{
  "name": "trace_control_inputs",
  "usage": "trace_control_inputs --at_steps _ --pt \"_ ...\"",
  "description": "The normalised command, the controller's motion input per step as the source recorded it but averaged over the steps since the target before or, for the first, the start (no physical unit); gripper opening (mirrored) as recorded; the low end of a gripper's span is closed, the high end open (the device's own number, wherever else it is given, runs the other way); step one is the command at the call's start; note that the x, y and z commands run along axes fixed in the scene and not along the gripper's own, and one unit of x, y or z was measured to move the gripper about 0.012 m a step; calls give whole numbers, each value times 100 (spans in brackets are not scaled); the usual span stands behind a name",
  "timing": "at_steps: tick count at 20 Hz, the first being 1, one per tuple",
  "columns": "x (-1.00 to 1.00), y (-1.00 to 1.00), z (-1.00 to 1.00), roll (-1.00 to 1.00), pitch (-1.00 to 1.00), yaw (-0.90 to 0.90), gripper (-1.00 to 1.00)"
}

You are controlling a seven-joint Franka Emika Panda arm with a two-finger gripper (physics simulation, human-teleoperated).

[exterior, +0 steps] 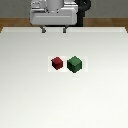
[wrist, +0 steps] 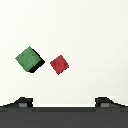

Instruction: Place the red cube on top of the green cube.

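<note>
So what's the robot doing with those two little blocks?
It hasn't touched them yet. The robot's gripper hangs open and empty above the white table, toward its far edge. The red cube and the slightly bigger green cube sit side by side on the table, close together, the red one on the exterior view's left. The red cube is meant to go on top of the green one, so nothing is stacked yet.

Gripper (exterior: 54,31) hangs with fingers (exterior: 44,30) spread apart, holding nothing.
</note>
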Motion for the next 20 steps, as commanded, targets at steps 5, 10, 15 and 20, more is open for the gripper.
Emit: trace_control_inputs --at_steps 5,10,15,20 --pt "60 0 -20 0 0 0 100" --pt "0 0 -20 0 0 0 100" --pt "40 0 0 0 0 9 100" --pt "40 0 0 0 0 9 100"
